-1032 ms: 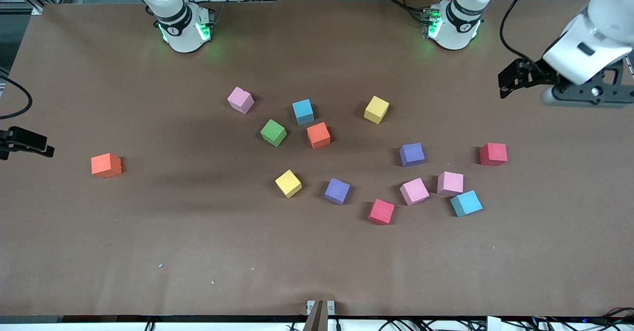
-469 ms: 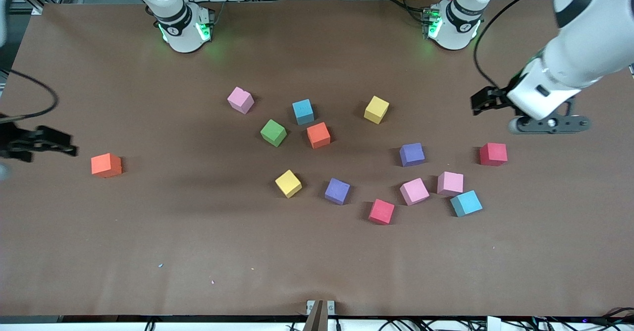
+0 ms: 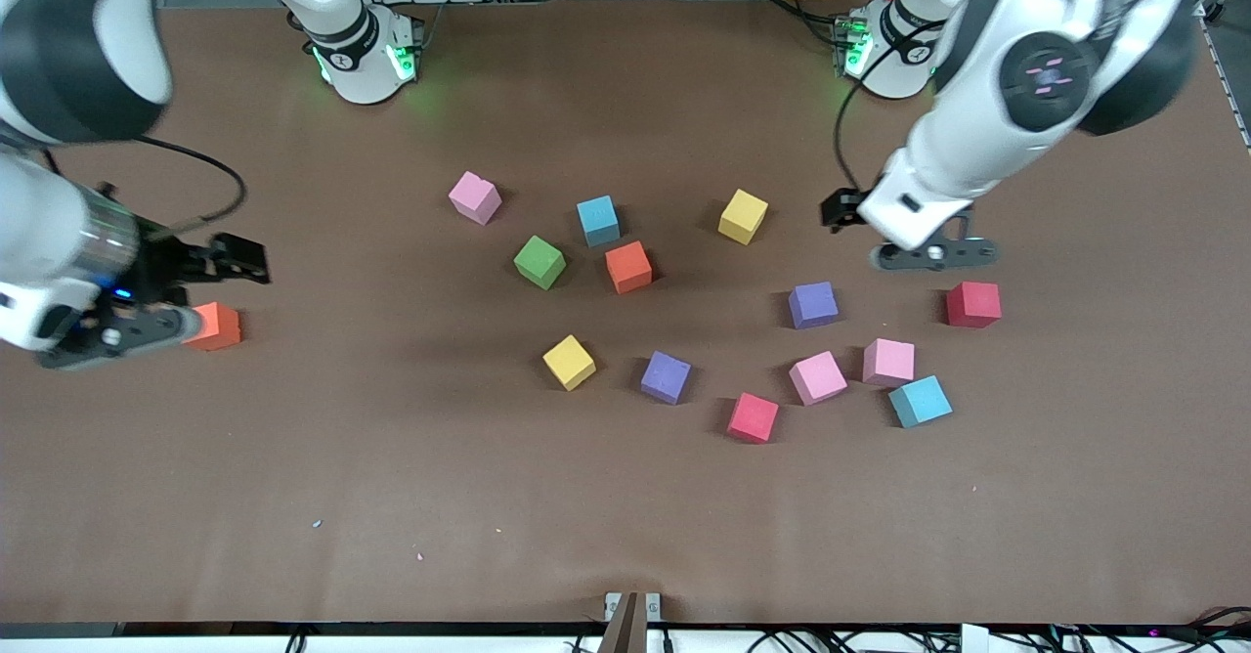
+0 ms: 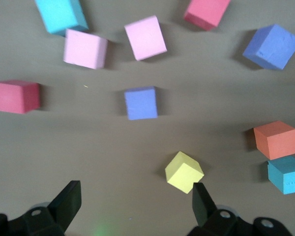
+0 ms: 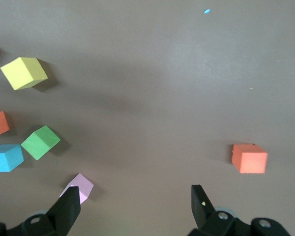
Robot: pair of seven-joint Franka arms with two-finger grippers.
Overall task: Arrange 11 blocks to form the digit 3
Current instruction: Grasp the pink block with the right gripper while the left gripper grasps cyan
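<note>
Several coloured blocks lie scattered on the brown table (image 3: 391,497). In the middle are a pink block (image 3: 475,196), teal (image 3: 597,220), green (image 3: 539,262), orange (image 3: 628,267) and two yellow ones (image 3: 743,216) (image 3: 569,362). Toward the left arm's end lie purple (image 3: 813,305), red (image 3: 973,304), pink (image 3: 888,361) and teal (image 3: 920,401). My left gripper (image 3: 928,255) (image 4: 135,206) hangs open and empty over the table near the yellow block (image 4: 184,172). My right gripper (image 3: 107,335) (image 5: 133,209) is open and empty beside a lone orange block (image 3: 215,326) (image 5: 249,158).
More blocks lie nearer the front camera: purple (image 3: 666,376), red (image 3: 753,417) and pink (image 3: 817,377). Small specks (image 3: 318,523) lie on the table near the front edge. A clamp (image 3: 630,614) sits at the front edge's middle.
Both arms have swung in from the table's ends. The left gripper moved toward the yellow and purple blocks. The right gripper came in beside the lone orange block. No block moved.
</note>
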